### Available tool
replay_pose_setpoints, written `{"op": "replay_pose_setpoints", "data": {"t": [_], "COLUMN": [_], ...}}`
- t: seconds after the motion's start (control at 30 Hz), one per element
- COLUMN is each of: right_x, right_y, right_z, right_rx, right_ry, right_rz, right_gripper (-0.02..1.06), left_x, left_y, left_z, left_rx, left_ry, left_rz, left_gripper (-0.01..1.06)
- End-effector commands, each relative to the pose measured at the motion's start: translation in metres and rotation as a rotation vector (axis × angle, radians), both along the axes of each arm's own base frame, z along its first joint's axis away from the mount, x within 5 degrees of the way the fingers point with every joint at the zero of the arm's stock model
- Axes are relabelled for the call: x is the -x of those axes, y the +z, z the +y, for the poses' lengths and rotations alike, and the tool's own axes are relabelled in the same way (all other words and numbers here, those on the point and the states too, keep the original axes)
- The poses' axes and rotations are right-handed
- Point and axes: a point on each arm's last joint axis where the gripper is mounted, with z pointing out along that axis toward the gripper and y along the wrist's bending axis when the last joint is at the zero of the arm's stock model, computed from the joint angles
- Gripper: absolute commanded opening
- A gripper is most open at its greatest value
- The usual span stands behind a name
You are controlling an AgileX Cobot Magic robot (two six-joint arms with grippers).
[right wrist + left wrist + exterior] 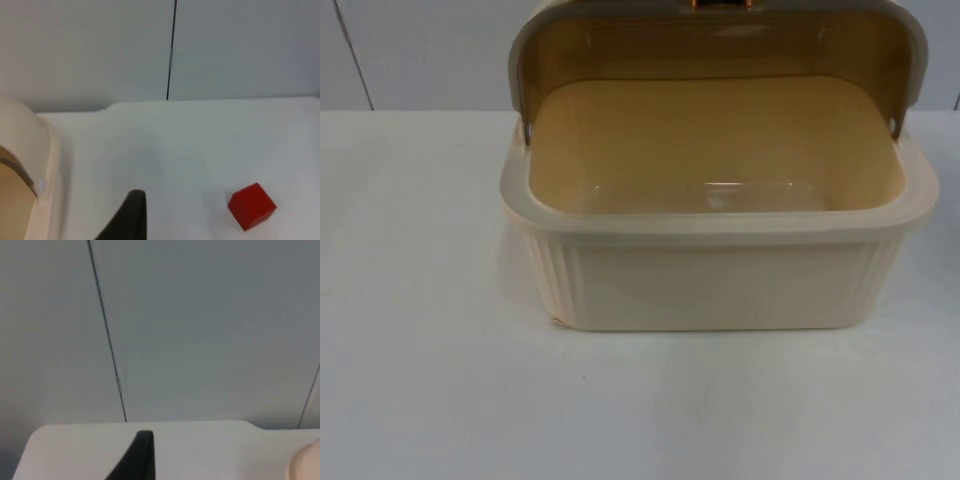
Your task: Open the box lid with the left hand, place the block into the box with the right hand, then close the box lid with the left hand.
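A cream box (720,285) with ribbed walls stands in the middle of the table. Its lid (720,40) is swung up and back, and the amber-tinted inside holds nothing. In the right wrist view a red block (251,206) lies on the white table, well apart from the box's side (30,165). My right gripper (131,215) hangs over the table between box and block, touching neither. My left gripper (137,457) hangs over bare table near the partition wall, with a bit of the box's rim (306,465) off to its side.
The grey partition wall (420,50) closes off the table right behind the box. White table top (640,410) stretches in front of the box and to both sides of it.
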Motion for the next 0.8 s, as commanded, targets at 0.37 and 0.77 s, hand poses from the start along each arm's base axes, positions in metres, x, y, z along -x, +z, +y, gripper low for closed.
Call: {"op": "replay_pose_setpoints", "data": {"t": [0.37, 0.77], "right_x": [-0.112, -0.139], "right_y": [0.002, -0.038], "right_z": [-0.008, -0.083], "right_rx": [-0.092, -0.053], "right_ry": [0.104, -0.025], "right_rz": [0.153, 0.209], "right_gripper": [1.05, 1.05], "left_x": [0.011, 0.01], "left_y": [0.006, 0.004], "left_z": [0.004, 0.005], "left_rx": [-0.017, -0.046], "left_ry": [0.012, 0.022], "left_rz": [-0.021, -0.011], "left_gripper": [1.04, 1.04]}}
